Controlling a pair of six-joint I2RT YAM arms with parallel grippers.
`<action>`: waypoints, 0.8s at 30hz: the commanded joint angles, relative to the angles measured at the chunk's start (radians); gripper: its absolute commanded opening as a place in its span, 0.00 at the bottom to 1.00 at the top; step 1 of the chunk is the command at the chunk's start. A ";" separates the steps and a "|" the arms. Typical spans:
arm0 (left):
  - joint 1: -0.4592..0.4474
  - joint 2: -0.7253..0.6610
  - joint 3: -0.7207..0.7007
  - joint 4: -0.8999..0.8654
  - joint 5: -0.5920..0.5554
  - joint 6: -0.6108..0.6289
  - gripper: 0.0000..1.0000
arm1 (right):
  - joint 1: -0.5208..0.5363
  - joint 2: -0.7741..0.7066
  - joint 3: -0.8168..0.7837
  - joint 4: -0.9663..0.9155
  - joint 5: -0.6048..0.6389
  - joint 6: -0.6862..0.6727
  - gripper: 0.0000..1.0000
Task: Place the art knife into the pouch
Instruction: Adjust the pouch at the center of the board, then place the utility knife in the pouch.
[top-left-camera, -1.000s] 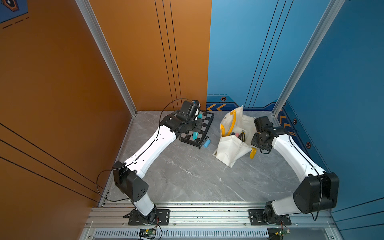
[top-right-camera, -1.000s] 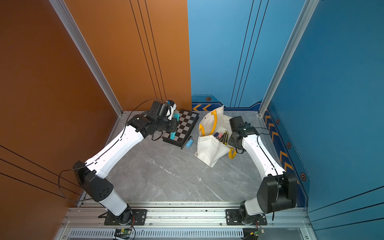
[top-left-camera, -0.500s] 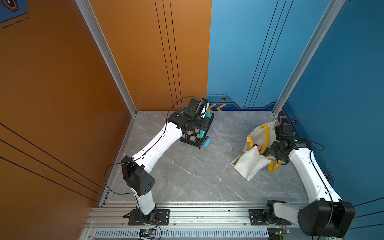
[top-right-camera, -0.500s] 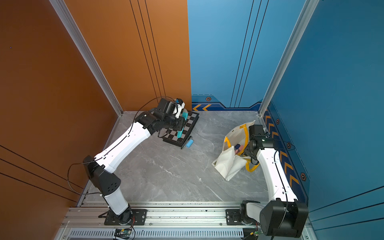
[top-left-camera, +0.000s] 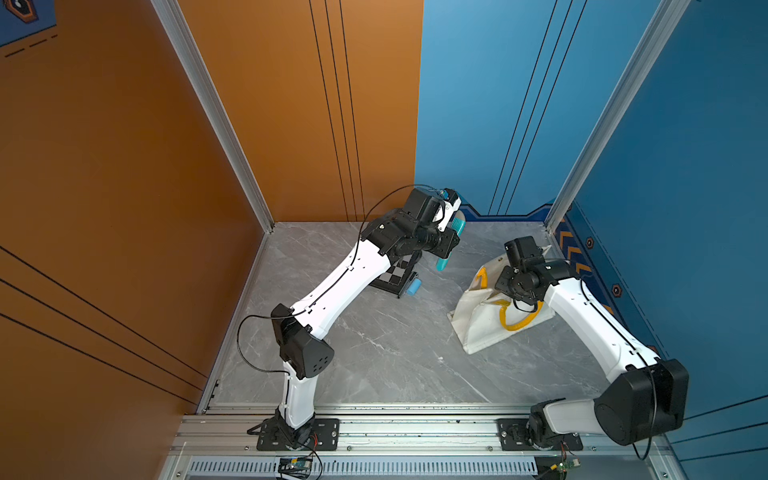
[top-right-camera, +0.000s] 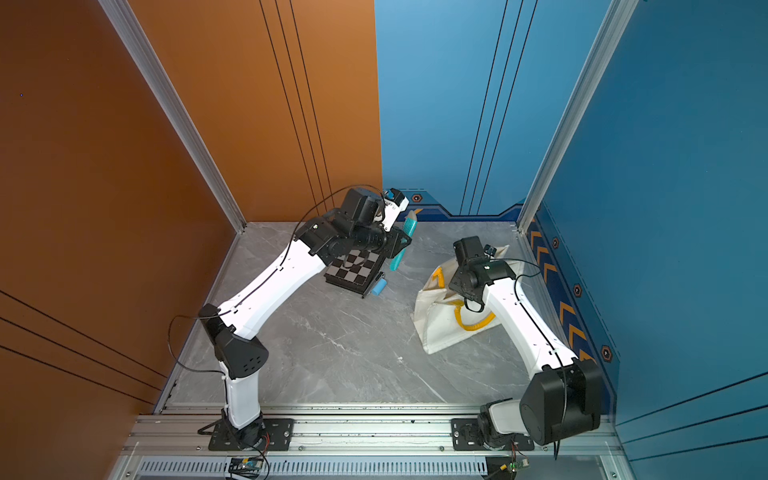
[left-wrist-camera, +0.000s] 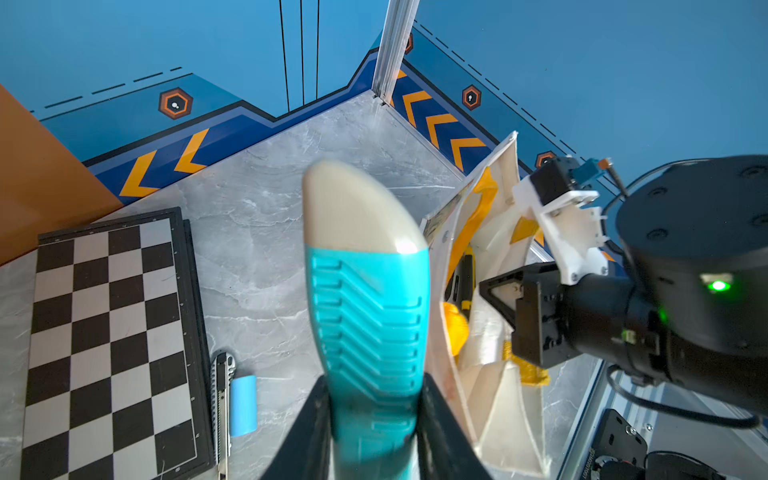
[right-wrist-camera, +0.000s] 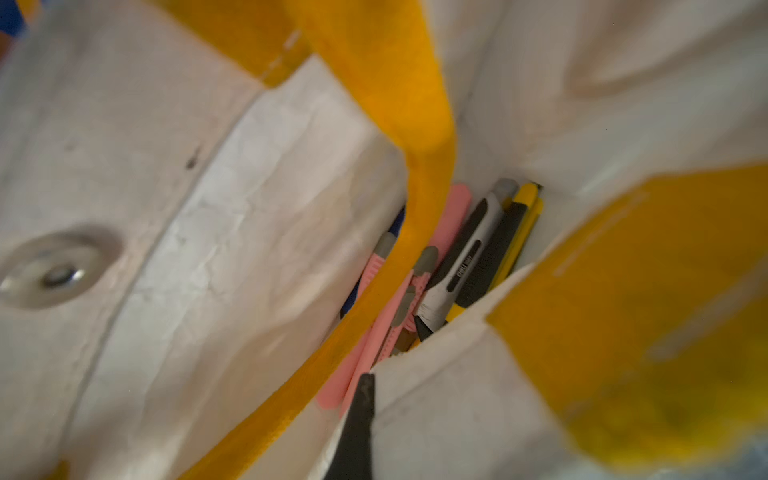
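The left jaws are clamped on the teal grip of the art knife (left-wrist-camera: 365, 291) and hold it in the air above the table (top-left-camera: 374, 357), its beige end pointing toward the far corner where the blue walls meet. In both top views the knife (top-left-camera: 451, 232) hangs just past the right edge of the chessboard (top-left-camera: 397, 276), and a strip of bare grey table lies between it and the pouch (top-left-camera: 478, 328). The pouch stands slumped near the right blue wall (top-left-camera: 685, 208), close to the corner post (top-left-camera: 590, 158), with its mouth turned toward the left arm (top-left-camera: 332, 286). The right arm (top-left-camera: 590, 320) reaches over the pouch from the near side. Its jaws are together on the cloth at the pouch's rim and hold that side up, so the mouth gapes. In the right wrist view a yellow handle (right-wrist-camera: 415, 145) crosses the opening. Below it, several knives lie at the bottom of the pouch: pink ones (right-wrist-camera: 374, 332), a grey and black one (right-wrist-camera: 461, 257) and a yellow and black one (right-wrist-camera: 515, 232). A slim silver knife (left-wrist-camera: 222, 395) and a light blue block (left-wrist-camera: 243, 405) lie on the table, right along the chessboard's edge on the side facing the pouch. The widest bare stretch of table runs from the chessboard and pouch to the metal rail (top-left-camera: 415, 424) at the near edge.
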 joint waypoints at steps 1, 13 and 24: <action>-0.004 0.015 0.045 0.024 0.054 0.001 0.27 | 0.027 0.017 0.054 0.071 -0.053 0.004 0.00; -0.015 0.083 0.048 0.163 0.232 -0.128 0.27 | 0.057 -0.062 -0.054 0.126 -0.096 0.043 0.00; -0.061 0.149 -0.065 0.247 0.305 -0.187 0.30 | -0.029 -0.174 -0.129 0.111 -0.110 0.054 0.00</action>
